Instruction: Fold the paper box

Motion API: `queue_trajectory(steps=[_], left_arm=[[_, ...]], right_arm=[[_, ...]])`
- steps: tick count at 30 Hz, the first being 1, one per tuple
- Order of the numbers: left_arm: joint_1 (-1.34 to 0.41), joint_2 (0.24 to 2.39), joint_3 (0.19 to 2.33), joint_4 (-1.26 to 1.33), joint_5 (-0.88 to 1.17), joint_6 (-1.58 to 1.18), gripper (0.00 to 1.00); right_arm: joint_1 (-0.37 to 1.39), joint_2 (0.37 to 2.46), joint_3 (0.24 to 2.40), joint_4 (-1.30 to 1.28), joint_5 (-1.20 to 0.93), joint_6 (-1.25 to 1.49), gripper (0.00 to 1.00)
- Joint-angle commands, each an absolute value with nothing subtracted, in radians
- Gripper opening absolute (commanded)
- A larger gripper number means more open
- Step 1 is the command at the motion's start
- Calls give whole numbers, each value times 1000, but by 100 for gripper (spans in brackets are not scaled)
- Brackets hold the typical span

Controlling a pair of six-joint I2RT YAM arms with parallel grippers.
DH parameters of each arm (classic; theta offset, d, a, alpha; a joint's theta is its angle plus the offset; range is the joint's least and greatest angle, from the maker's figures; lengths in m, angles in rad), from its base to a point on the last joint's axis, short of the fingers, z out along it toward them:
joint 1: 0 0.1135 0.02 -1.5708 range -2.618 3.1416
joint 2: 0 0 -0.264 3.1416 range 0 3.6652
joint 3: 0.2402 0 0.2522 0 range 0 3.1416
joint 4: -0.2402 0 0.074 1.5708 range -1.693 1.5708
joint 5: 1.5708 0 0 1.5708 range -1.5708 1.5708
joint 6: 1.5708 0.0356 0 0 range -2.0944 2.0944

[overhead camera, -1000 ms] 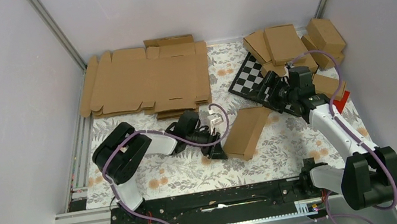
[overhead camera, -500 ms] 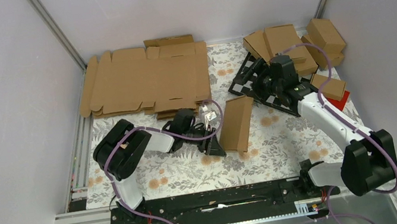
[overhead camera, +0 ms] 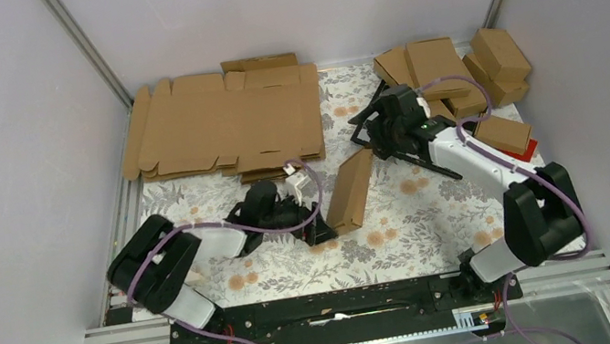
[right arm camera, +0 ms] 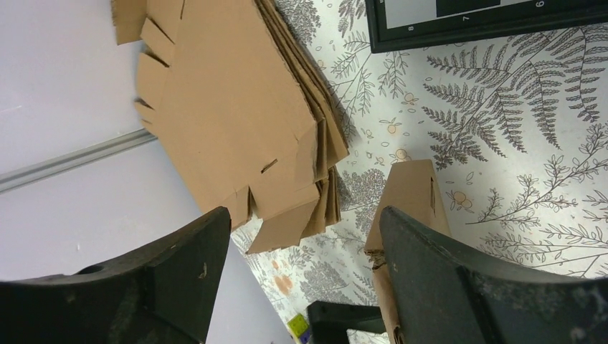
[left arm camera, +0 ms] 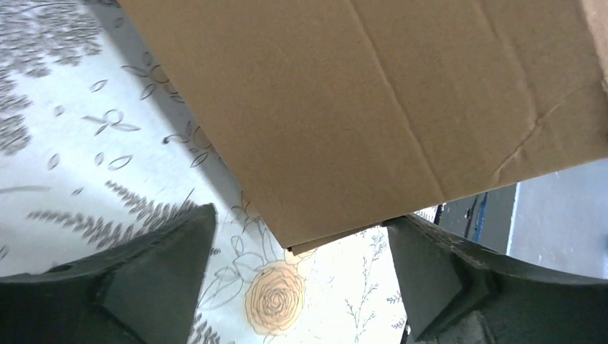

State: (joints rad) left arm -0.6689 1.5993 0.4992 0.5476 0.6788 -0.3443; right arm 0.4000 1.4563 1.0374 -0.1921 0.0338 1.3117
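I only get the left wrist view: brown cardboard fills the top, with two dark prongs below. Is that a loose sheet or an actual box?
Observer: The top camera shows a slim folded paper box on the flowered mat, right in front of the left gripper.
Operator: Is the other arm helping with it?
Observer: Yes. The right gripper hangs open further back, at the far end of the box, with nothing between its prongs.
Operator: Is there more cardboard around?
Observer: Yes, a stack of flat blanks lies at the far left of the mat.
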Motion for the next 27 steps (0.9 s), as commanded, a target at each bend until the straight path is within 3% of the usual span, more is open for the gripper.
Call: queue_trajectory(steps=[1, 8, 12, 18, 27], left_arm=[[-661, 1443, 446, 745, 456, -298, 99], [-885, 1225, 323, 787, 102, -60, 99], [-959, 1184, 286, 830, 37, -8, 99], [-1050, 1200, 289, 828, -9, 27, 99], [-1257, 1322, 379, 699, -350, 131, 99]], right_arm=[[449, 1498, 1079, -271, 34, 1373, 83], [470, 1555, 1135, -264, 31, 1374, 83], [477, 1575, 1161, -263, 37, 1375, 83], [495, 1589, 1176, -263, 30, 1382, 83], [504, 1583, 1187, -263, 53, 1353, 84]])
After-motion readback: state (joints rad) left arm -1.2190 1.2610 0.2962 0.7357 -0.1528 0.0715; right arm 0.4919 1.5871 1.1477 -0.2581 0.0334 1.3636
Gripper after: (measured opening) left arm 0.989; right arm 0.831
